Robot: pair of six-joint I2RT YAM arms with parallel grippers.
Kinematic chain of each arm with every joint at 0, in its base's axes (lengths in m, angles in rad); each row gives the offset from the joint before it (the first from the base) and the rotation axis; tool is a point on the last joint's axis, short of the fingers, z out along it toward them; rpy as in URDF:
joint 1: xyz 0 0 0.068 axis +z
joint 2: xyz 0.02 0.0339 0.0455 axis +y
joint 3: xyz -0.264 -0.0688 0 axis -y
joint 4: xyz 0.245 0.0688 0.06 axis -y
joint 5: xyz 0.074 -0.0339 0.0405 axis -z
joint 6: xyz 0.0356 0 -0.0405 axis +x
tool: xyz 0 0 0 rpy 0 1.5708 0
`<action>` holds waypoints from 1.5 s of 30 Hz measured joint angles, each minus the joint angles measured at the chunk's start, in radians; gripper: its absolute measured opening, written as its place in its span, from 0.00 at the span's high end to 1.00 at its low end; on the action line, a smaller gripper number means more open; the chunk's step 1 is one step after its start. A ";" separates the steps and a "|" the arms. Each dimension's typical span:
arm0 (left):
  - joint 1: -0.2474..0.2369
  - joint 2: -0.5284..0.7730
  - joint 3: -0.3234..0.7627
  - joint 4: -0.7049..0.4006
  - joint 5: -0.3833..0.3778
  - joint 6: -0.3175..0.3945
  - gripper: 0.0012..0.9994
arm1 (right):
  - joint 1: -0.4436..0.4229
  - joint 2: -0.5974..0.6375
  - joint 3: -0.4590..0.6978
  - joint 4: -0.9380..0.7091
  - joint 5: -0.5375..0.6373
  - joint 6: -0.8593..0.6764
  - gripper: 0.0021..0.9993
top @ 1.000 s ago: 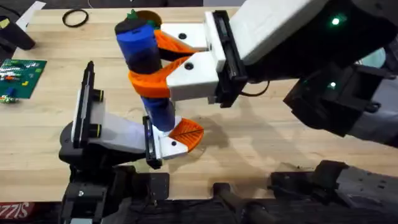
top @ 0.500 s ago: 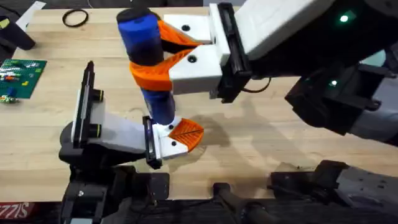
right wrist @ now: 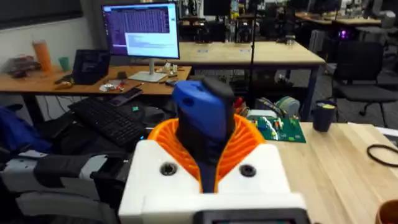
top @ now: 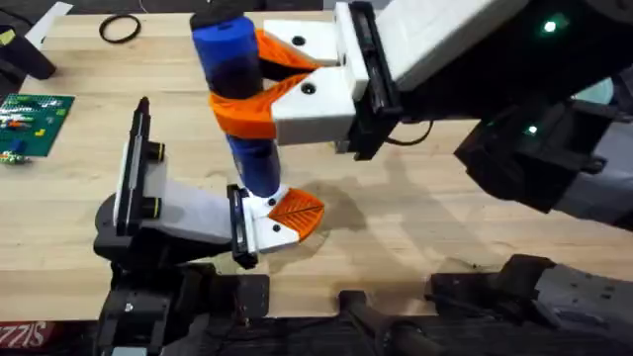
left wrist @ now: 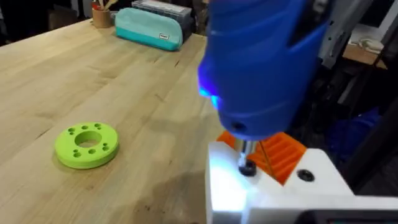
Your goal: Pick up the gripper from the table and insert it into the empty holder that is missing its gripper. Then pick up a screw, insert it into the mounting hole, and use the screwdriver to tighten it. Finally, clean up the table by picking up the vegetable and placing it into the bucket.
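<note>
My right gripper (top: 242,84), white with orange jaws, is shut on the blue screwdriver (top: 226,59) and holds it upright over the holder (top: 193,213). The small orange ribbed gripper (top: 297,213) sits in the holder's front end. In the left wrist view the screwdriver (left wrist: 261,62) glows blue, and its bit rests on a dark screw (left wrist: 247,167) in the white holder (left wrist: 261,196), beside the orange gripper (left wrist: 283,152). In the right wrist view the orange jaws wrap the screwdriver (right wrist: 199,115). An orange-brown edge of the bucket (right wrist: 390,211) shows there. The vegetable is hidden.
A green circuit board (top: 35,119) and a black ring (top: 119,30) lie at the table's far left. A lime-green disc with holes (left wrist: 87,144) lies on the wood. A teal pouch (left wrist: 152,28) sits farther off. Bare wood stretches to the right of the holder.
My right gripper and the screwdriver have shifted slightly toward the far side and to the right. The screwdriver's top now covers the green and orange-brown things behind it. The holder has not moved.
</note>
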 joint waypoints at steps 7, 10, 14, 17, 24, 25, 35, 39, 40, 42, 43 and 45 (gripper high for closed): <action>0.000 0.000 0.000 0.000 0.000 0.000 0.99 | -0.006 0.000 0.000 -0.013 -0.004 0.009 0.93; 0.000 0.000 0.000 0.000 0.000 0.000 0.99 | -0.006 0.000 0.000 -0.012 -0.005 0.009 0.93; 0.000 0.000 0.000 0.000 0.000 0.000 0.99 | -0.006 0.000 0.000 -0.013 -0.009 0.015 0.93; 0.000 0.000 0.000 0.000 0.000 0.000 0.99 | -0.006 0.000 0.000 -0.013 -0.012 0.016 0.93; 0.000 0.000 0.000 0.000 0.000 0.000 0.99 | -0.006 0.000 0.000 -0.013 -0.013 0.020 0.93; 0.000 0.000 0.000 0.000 0.000 0.000 0.99 | -0.006 0.000 0.000 -0.013 -0.013 0.020 0.93; 0.000 0.000 0.000 0.000 0.000 0.000 0.99 | -0.006 0.000 0.003 -0.040 -0.012 0.020 0.93; 0.000 0.000 0.000 0.000 0.000 0.000 0.99 | -0.006 0.000 0.007 -0.051 -0.012 0.020 0.93; 0.000 0.000 0.000 0.000 0.000 0.000 0.99 | -0.006 0.000 0.008 -0.053 -0.012 0.020 0.93; 0.000 0.000 0.000 0.000 0.000 0.000 0.99 | -0.006 0.000 0.008 -0.062 -0.012 0.020 0.93; 0.000 0.000 0.000 0.000 0.000 0.000 0.99 | -0.006 0.000 0.008 -0.064 -0.012 0.022 0.93; 0.000 0.000 0.000 0.000 0.000 0.000 0.99 | -0.006 0.000 0.008 -0.064 -0.013 0.023 0.93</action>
